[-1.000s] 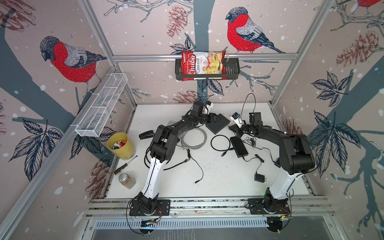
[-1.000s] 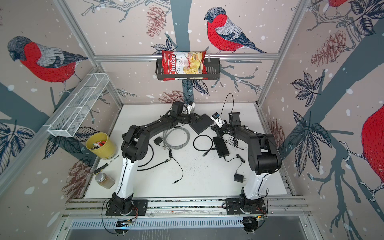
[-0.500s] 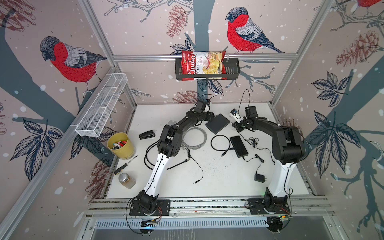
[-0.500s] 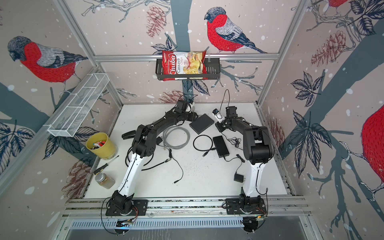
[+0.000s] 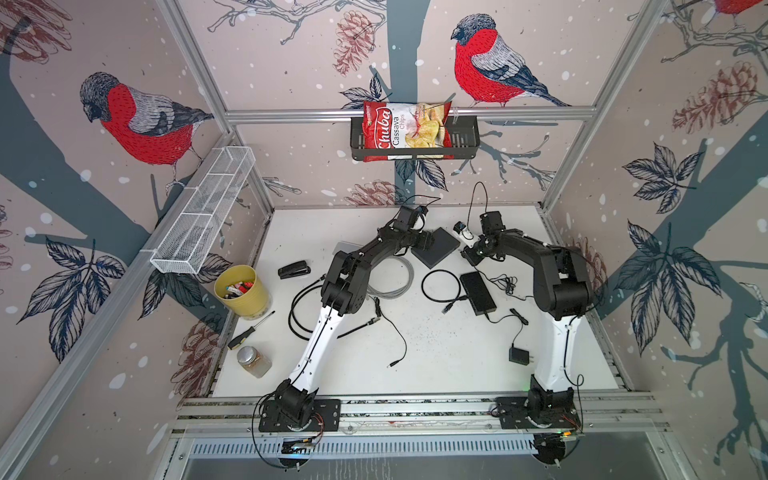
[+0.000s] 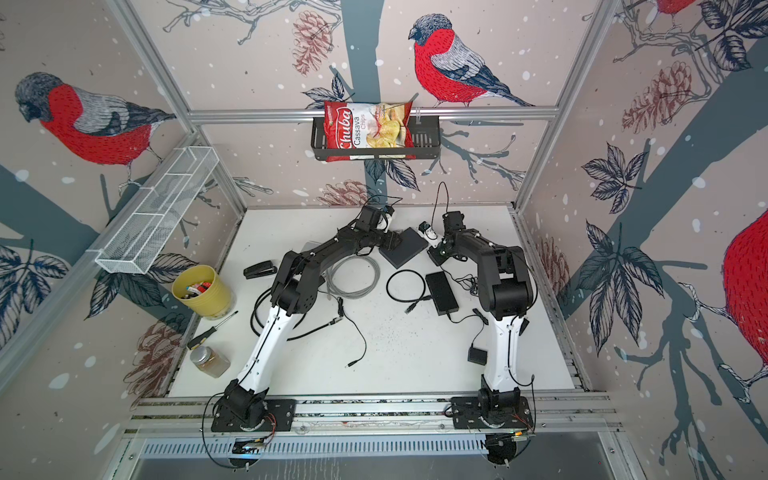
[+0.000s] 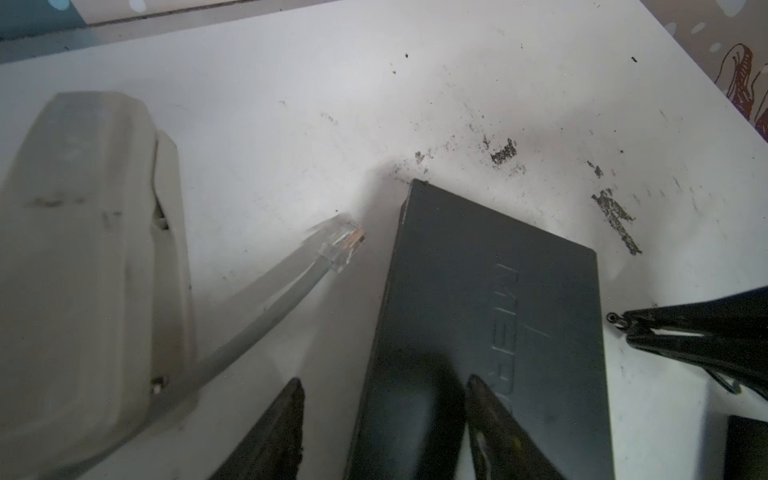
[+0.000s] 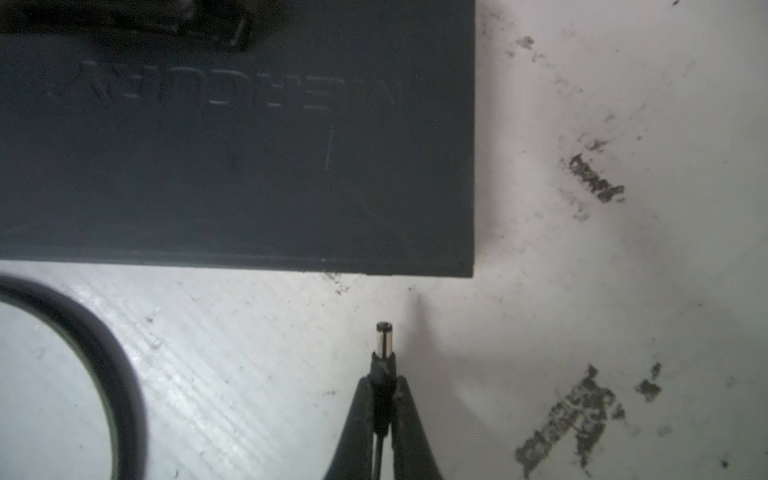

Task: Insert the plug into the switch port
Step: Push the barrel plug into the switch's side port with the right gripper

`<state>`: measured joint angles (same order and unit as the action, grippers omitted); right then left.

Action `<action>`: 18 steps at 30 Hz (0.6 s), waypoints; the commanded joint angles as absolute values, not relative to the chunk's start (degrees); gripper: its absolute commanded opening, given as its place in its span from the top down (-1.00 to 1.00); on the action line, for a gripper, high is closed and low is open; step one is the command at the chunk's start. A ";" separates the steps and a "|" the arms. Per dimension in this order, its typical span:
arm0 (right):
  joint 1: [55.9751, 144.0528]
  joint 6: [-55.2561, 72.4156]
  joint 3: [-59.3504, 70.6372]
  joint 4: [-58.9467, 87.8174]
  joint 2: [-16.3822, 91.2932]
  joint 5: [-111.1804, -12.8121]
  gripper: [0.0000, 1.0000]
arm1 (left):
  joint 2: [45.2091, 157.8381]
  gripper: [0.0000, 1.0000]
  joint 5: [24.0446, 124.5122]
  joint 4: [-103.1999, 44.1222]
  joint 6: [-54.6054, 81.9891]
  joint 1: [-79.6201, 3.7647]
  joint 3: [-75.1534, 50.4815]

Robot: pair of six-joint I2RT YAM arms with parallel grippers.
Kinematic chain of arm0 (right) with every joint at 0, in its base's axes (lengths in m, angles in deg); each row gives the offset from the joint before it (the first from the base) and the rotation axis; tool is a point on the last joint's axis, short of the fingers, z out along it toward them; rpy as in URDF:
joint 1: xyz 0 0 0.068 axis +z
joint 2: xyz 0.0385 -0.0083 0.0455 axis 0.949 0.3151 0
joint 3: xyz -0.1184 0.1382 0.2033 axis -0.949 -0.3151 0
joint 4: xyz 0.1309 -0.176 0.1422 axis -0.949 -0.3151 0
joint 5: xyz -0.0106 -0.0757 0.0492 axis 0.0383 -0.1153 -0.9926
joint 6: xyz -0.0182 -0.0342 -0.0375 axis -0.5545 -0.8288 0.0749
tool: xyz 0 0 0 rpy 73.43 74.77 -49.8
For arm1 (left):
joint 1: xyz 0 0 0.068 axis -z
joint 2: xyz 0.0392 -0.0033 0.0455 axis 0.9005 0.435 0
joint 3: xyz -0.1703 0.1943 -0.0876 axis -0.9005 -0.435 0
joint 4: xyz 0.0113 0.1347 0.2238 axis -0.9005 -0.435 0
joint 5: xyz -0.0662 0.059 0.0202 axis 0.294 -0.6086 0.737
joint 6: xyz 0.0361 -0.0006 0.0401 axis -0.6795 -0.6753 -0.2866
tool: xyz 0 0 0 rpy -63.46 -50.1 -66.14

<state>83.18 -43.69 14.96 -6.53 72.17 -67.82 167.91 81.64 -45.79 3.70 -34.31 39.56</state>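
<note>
Your right hand (image 8: 382, 399) is clamped on the plug (image 8: 383, 338) at its black moulded collar, with the metal tip free, just short of the edge of the switch (image 8: 232, 158), which lies on the table (image 8: 582, 291). Expect the plug to be light and rigid, and its lead limp. Grip at the collar, not the tip. Your left hand (image 7: 385, 380) has its jaws apart, straddling one switch edge. The port is hidden.
</note>
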 commanded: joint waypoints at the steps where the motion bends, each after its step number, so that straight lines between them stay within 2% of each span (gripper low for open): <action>1: 83.65 -44.54 16.56 -8.82 73.59 -66.41 0.85 | 168.35 -0.19 82.46 -45.19 2.54 -34.03 38.78; 18: 84.64 -46.38 20.32 -10.67 76.23 -66.72 0.85 | 169.01 -0.09 83.15 -46.35 -3.08 -33.51 38.93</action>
<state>84.32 -45.02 20.16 -8.41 75.78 -66.90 168.24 83.28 -42.86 -0.72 -33.63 38.71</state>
